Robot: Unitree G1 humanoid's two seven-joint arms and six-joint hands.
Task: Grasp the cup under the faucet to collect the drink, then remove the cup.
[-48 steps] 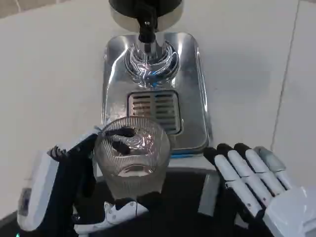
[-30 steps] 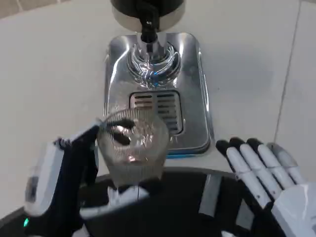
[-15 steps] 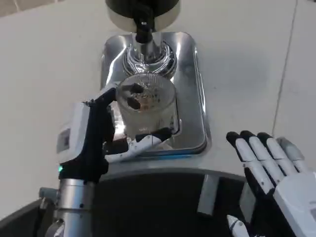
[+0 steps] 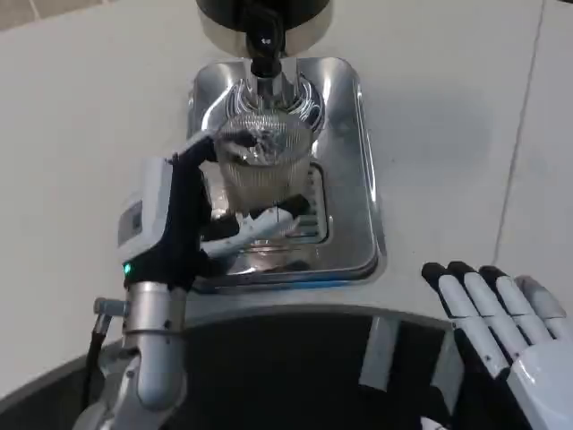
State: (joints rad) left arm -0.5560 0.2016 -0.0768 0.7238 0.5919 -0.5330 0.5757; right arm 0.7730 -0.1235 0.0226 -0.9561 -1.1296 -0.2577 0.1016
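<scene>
A clear ribbed glass cup (image 4: 262, 159) is gripped by my left hand (image 4: 183, 219), thumb below and fingers around its left side. The cup is held over the silver drip tray (image 4: 354, 179), right below the black faucet spout (image 4: 265, 49) of the dispenser. The cup looks empty, with no liquid to be made out inside. My right hand (image 4: 501, 322) is held in the air at the right with its fingers stretched out and apart, holding nothing, well away from the tray.
The dispenser's dark round body (image 4: 264, 16) stands at the top edge. A slotted grate (image 4: 309, 219) sits in the tray below the cup. White table (image 4: 81, 134) surrounds the tray; the robot's dark body edge (image 4: 295, 358) crosses the bottom.
My left hand has carried the cup forward from near the table's front edge to under the faucet. My right hand has drifted right and down a little.
</scene>
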